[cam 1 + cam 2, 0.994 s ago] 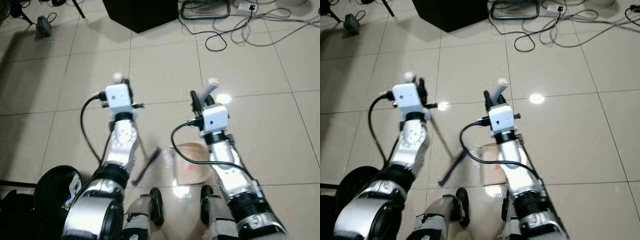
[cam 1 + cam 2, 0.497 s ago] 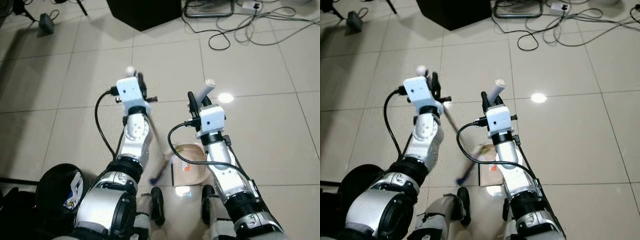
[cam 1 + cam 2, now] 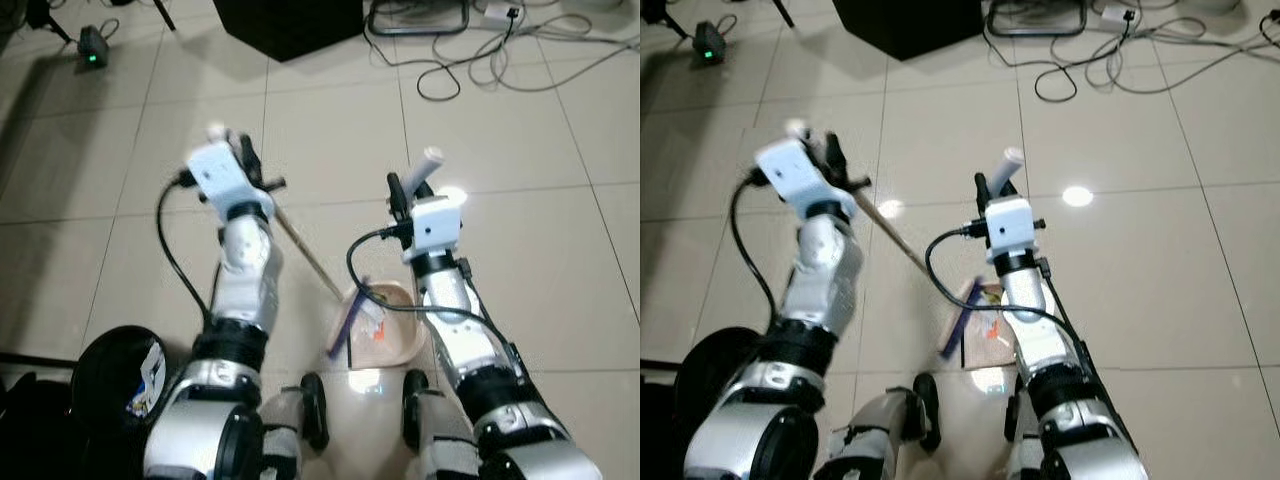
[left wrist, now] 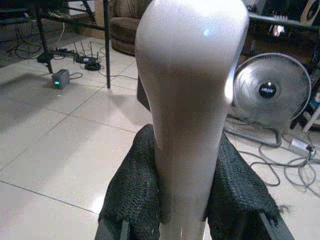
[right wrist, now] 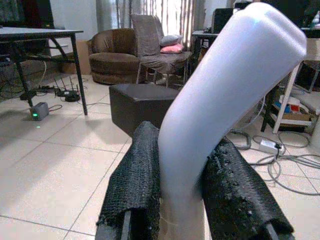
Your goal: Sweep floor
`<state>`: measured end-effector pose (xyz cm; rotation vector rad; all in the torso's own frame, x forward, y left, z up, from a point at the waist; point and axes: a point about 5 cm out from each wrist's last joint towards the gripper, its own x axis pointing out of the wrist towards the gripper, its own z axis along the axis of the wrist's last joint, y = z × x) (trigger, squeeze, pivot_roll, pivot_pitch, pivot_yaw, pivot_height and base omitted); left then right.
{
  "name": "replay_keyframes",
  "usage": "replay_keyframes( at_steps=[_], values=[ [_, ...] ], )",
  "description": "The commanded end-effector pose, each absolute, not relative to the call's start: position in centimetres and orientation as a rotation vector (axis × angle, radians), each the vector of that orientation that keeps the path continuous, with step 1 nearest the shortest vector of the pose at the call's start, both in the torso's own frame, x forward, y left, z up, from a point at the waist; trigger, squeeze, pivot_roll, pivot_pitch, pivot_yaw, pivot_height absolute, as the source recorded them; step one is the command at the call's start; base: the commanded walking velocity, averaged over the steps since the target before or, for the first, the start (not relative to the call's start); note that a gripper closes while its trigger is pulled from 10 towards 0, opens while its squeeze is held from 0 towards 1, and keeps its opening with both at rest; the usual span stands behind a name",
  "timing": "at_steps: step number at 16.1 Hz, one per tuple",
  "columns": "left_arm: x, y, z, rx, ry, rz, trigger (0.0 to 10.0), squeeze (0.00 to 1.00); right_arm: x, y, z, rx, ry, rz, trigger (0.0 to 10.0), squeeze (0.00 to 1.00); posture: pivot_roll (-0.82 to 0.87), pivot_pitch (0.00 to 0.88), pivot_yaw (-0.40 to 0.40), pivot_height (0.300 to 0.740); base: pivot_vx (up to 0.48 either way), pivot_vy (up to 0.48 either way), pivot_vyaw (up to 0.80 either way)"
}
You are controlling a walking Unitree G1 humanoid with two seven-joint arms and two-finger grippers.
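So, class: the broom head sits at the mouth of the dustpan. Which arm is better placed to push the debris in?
Left. The left gripper holds the broom handle, whose brush head lies at the dustpan. The right gripper is shut on the dustpan handle, so it probably just steadies the pan.

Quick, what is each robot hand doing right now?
Left gripper: shut on the broom handle.
Right gripper: shut on the dustpan handle.

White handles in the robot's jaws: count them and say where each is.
2. The broom handle is clamped in the left gripper, its stick slanting down to the dustpan. The dustpan handle is clamped in the right gripper.
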<state>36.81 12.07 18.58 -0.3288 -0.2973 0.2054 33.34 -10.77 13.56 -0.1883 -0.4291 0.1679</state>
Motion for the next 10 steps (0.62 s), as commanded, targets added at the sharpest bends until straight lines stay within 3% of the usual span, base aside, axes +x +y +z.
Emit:
replay_keyframes(
  at_steps=[1, 6, 10],
  values=[
    [36.9, 13.0, 20.3, -0.346, -0.359, 0.211, 10.0, 0.00, 33.4, -10.8, 13.1, -0.188, -0.407, 0.177, 10.0, 0.00, 0.12, 0.268, 0.139, 0.740, 0.000, 0.000, 0.00],
    [37.3, 16.1, 22.9, -0.342, -0.386, 0.207, 10.0, 0.00, 34.5, -13.2, 14.0, -0.192, -0.408, 0.116, 10.0, 0.00, 0.09, 0.157, 0.107, 0.740, 0.000, 0.000, 0.00],
    [37.6, 19.1, 23.3, -0.216, -0.414, 0.220, 10.0, 0.00, 34.2, -15.1, 14.3, -0.128, -0.433, 0.033, 10.0, 0.00, 0.06, 0.078, 0.101, 0.740, 0.000, 0.000, 0.00]
  ],
)
